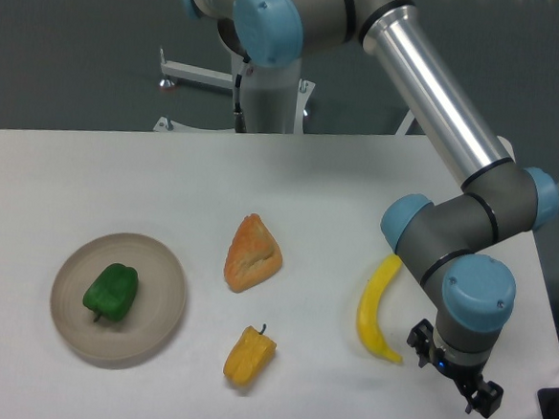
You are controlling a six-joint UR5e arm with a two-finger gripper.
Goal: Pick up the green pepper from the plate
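green pepper [112, 291] lies on the plate [163, 302], lower left of frame, stem toward the camera, well apart from the arm. gripper [456, 375] at lower right near the table's front edge, just right of the banana [375, 308]; can't tell if the fingers are spread or pressed together, nothing visibly pinched. yellow pepper [249, 354] lower centre, orange bread wedge [252, 254] behind it. table [89, 187] is plain white and matte. behind it, a white arm pedestal [268, 98] at upper centre and a dark grey-green wall [61, 41]
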